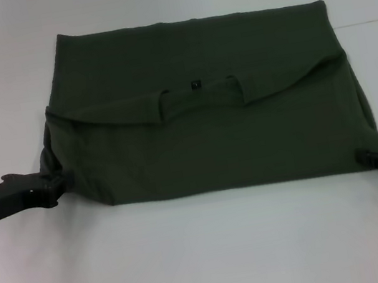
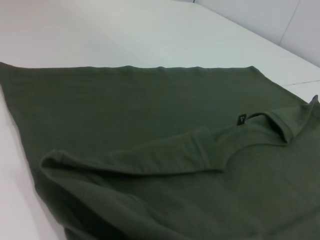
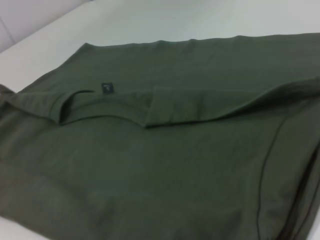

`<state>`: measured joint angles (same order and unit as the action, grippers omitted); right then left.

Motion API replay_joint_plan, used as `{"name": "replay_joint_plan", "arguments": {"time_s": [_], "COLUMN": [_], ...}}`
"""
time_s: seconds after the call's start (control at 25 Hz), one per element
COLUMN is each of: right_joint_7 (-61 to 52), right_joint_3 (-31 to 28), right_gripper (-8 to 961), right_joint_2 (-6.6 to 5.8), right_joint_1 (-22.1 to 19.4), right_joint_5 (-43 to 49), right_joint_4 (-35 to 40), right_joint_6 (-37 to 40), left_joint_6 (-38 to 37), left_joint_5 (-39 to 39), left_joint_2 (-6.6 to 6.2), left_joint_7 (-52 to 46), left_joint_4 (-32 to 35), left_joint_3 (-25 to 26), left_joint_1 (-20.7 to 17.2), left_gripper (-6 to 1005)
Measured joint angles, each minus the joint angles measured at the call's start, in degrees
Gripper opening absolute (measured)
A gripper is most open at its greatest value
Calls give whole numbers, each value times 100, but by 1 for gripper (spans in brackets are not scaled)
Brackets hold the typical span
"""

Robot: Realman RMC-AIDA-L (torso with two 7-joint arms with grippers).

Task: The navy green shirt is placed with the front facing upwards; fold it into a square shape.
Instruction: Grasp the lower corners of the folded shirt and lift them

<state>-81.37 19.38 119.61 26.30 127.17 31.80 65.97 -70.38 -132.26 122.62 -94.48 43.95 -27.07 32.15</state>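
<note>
The navy green shirt [image 1: 210, 138] lies flat on the white table, its plain green side up. One half is folded over the other. The folded layer's edge, with the collar and a small dark tag [image 1: 195, 83], crosses the middle. The tag also shows in the left wrist view [image 2: 241, 119] and the right wrist view [image 3: 106, 88]. My left gripper [image 1: 58, 182] touches the shirt's near left corner, where the cloth bunches up slightly. My right gripper [image 1: 364, 156] sits at the near right corner, against the cloth's edge.
The bare white table [image 1: 208, 254] surrounds the shirt, with open surface in front of its near edge and behind its far edge. A faint seam line [image 1: 372, 21] runs across the table at the far right.
</note>
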Motion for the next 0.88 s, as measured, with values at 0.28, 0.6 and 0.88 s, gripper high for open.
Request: {"name": "replay_joint_plan", "arguments": {"time_s": [0.28, 0.6, 0.88], "right_joint_7": [26, 33, 278], "right_joint_3": [128, 77, 74], "right_gripper": [431, 224, 69], "right_joint_2": [1, 1, -7], "right_joint_1": [1, -55, -377], "right_joint_5": [-1, -85, -484], "right_joint_4": [9, 64, 187], "right_joint_6": [-15, 34, 384], "left_joint_6": [31, -7, -269], "left_joint_5": [2, 8, 8], "left_joint_2": [26, 28, -7], "left_joint_7": [9, 43, 409], "left_joint_4": [-1, 0, 21], "left_joint_3": [-1, 0, 4], "left_joint_1": [1, -1, -122], "left_gripper": [54, 55, 55]}}
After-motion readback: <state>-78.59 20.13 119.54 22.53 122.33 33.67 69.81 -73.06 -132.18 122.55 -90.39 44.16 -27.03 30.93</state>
